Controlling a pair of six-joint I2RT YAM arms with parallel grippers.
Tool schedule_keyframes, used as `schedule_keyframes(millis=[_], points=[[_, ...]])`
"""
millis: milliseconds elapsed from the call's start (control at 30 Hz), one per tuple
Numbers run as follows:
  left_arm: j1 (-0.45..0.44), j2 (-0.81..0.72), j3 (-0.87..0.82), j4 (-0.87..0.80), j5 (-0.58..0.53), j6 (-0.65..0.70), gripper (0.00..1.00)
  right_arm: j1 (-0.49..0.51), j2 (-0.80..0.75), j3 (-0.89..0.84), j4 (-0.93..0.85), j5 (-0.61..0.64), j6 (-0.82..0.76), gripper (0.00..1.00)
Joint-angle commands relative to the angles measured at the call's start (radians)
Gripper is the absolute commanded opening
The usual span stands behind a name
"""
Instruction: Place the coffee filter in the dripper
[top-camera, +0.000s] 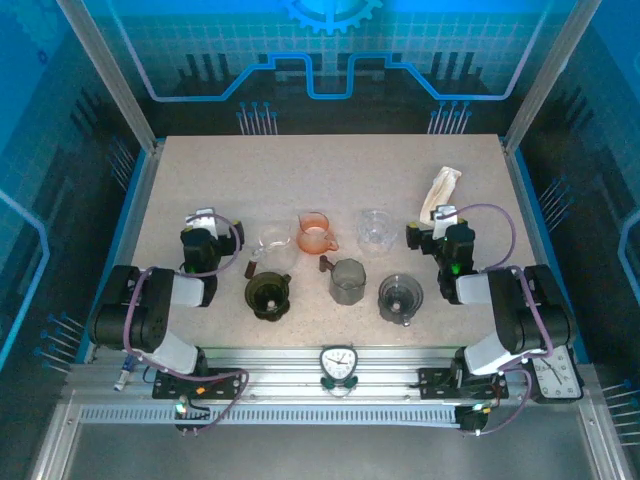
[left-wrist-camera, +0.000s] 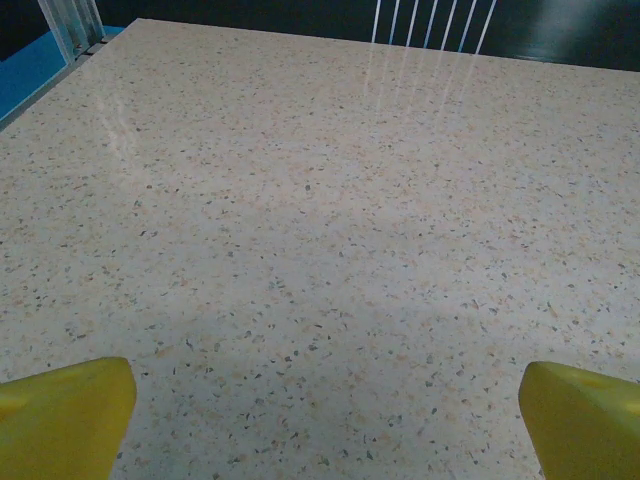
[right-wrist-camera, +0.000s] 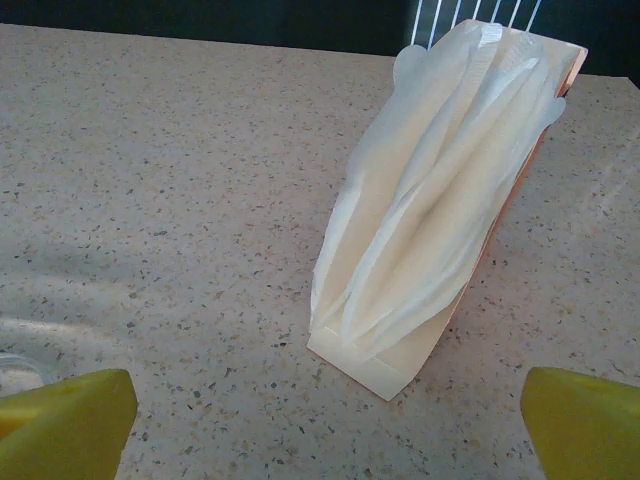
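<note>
A stack of white paper coffee filters (top-camera: 440, 190) lies in a beige sleeve at the back right of the table. In the right wrist view the coffee filters (right-wrist-camera: 440, 190) lie just ahead of my right gripper (right-wrist-camera: 325, 430), fanned out, with the sleeve's folded end nearest me. That gripper (top-camera: 437, 215) is open and holds nothing; its yellow fingertips (right-wrist-camera: 60, 425) stand wide apart. A dark funnel-shaped dripper (top-camera: 268, 293) stands at the front left of centre. My left gripper (top-camera: 205, 218) is open over bare table, with its yellow fingertips (left-wrist-camera: 60, 420) far apart around the left gripper's gap (left-wrist-camera: 325, 425).
Between the arms stand a clear glass cup (top-camera: 272, 240), an orange pitcher (top-camera: 315, 233), a clear glass (top-camera: 375, 228), a grey mug (top-camera: 348, 280) and a dark round vessel (top-camera: 400, 298). A timer (top-camera: 338, 362) sits on the front rail.
</note>
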Motion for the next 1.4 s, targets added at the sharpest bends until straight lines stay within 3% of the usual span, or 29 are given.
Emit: schedule_keyframes(millis=[0,1100,1367], points=[[-0.011,0.002,0.017,0.031,-0.008,0.015,0.99,-0.014,0.004,0.011,0.021,-0.011,-0.010,1.00],[-0.012,0.002,0.019,0.026,-0.008,0.017,0.99,-0.014,-0.001,0.011,0.020,-0.007,-0.006,1.00],[-0.011,-0.059,0.040,-0.058,-0.021,0.006,0.99,-0.013,-0.115,0.093,-0.221,-0.001,-0.008,1.00]])
